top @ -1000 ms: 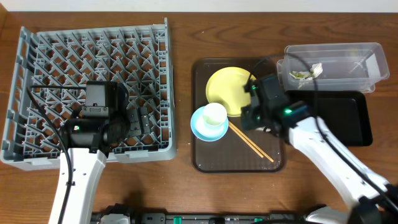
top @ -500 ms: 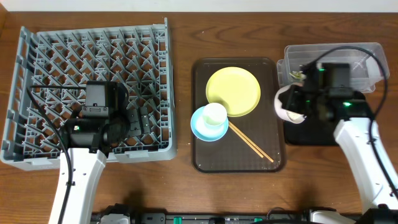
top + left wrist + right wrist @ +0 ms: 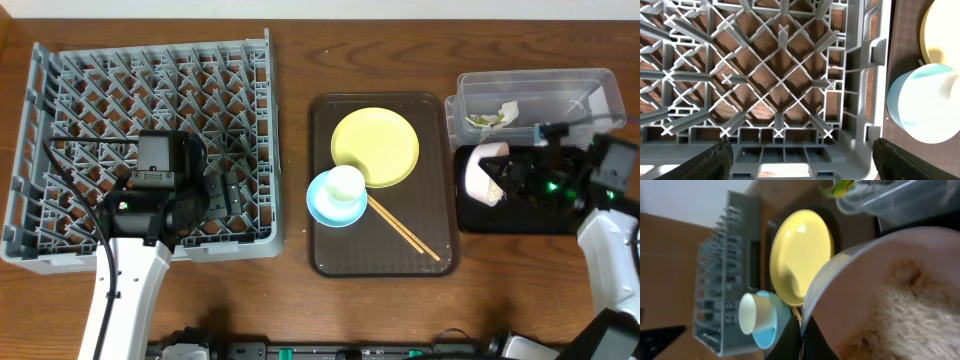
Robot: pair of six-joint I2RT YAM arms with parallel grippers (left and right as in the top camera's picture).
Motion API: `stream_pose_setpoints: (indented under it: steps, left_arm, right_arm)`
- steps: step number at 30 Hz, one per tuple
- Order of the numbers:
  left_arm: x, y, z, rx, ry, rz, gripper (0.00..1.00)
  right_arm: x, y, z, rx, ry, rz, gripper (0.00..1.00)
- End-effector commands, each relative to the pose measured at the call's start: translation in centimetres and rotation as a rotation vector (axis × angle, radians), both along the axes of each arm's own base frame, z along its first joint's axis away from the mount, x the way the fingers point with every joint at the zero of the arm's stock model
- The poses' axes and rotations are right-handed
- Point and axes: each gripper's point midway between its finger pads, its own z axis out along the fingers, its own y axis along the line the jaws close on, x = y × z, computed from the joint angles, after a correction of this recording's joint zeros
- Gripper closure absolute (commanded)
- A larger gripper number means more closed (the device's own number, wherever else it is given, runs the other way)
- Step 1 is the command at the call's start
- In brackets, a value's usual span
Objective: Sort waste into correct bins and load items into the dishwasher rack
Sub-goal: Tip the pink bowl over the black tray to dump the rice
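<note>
White bowl [image 3: 484,172]: tipped steeply over the left end of the black tray [image 3: 540,215], rice scraps [image 3: 910,305] inside.
Right gripper [image 3: 506,176]: clamped on the white bowl's rim.
Clear tub [image 3: 590,90]: holds the snack wrapper [image 3: 488,120] at its left end.
Brown tray [image 3: 330,255]: yellow plate [image 3: 375,147]; light blue bowl [image 3: 322,203] with the white cup [image 3: 346,183] in it; chopsticks [image 3: 403,230] lying diagonally, running from that bowl toward the near right.
Left gripper [image 3: 802,162]: fingers wide apart above the dishwasher rack [image 3: 90,90].

Rack [image 3: 100,90] left, serving tray [image 3: 340,252] centre, tub [image 3: 530,78] behind flat bin [image 3: 510,220] right.
</note>
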Motion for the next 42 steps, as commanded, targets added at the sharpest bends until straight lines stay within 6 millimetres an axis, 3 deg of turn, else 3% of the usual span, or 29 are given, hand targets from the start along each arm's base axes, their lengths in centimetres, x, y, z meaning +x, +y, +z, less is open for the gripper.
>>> stream_pose_setpoints:
  steps: [1,17,30,42]
  left_arm:
    - [0.4,-0.1,0.7,0.0,-0.018,-0.001,0.09]
    - [0.4,-0.1,0.7,0.0,-0.018,-0.001,0.1]
    - [0.4,-0.1,0.7,0.0,-0.018,-0.001,0.1]
    - [0.4,-0.1,0.7,0.0,-0.018,-0.001,0.1]
  right_arm:
    - [-1.4,0.6,1.4,0.16,-0.106,0.068,0.99]
    - [-3.5,-3.5,3.3,0.378,-0.32,0.051,0.99]
    - [-3.3,-6.4,-0.5,0.545,-0.136,-0.099,0.99]
    - [-3.3,-6.7,-0.7,0.6,-0.076,-0.129,0.99]
